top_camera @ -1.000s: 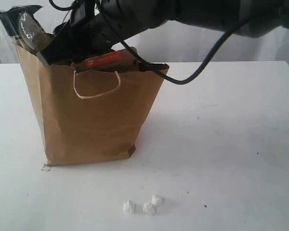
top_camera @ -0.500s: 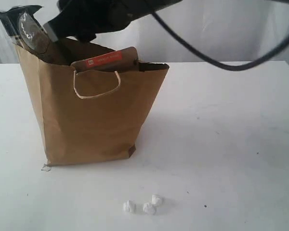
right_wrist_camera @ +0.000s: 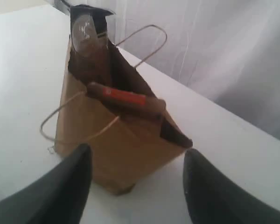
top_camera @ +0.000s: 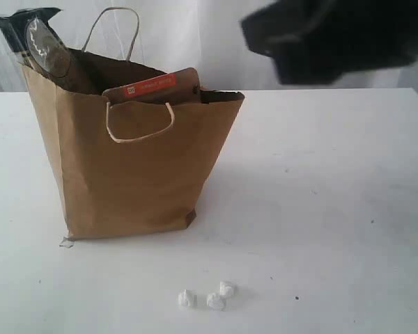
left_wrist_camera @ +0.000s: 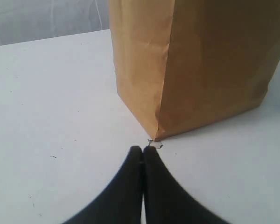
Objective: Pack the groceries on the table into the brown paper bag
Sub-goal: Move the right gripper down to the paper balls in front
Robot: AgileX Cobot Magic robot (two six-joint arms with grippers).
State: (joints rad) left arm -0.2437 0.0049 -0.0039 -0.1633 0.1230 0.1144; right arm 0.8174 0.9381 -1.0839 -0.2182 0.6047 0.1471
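Observation:
The brown paper bag [top_camera: 136,167] stands upright on the table [top_camera: 320,209], left of centre. The brown orange-labelled pouch [top_camera: 153,87] pokes out of its mouth, and the long spaghetti packet [top_camera: 42,42] sticks up from its far left corner. Jars, carton and bottle are not visible. My right arm [top_camera: 334,38] is a dark blur high at the upper right, away from the bag. My right gripper [right_wrist_camera: 137,149] is open and empty, looking down at the bag [right_wrist_camera: 121,140], pouch [right_wrist_camera: 126,99] and packet [right_wrist_camera: 87,30]. My left gripper [left_wrist_camera: 143,149] is shut and empty, well above the table, short of the bag [left_wrist_camera: 200,65].
Three tiny white lumps [top_camera: 207,298] lie near the table's front edge. A scrap of clear tape [top_camera: 67,242] sticks out at the bag's bottom left corner, ahead of the left fingertips [left_wrist_camera: 155,144]. A white curtain hangs behind the table.
My right arm has risen from the bag's mouth and swung away to the upper right. The pouch stays in the bag, and the bag's rear handle now shows.

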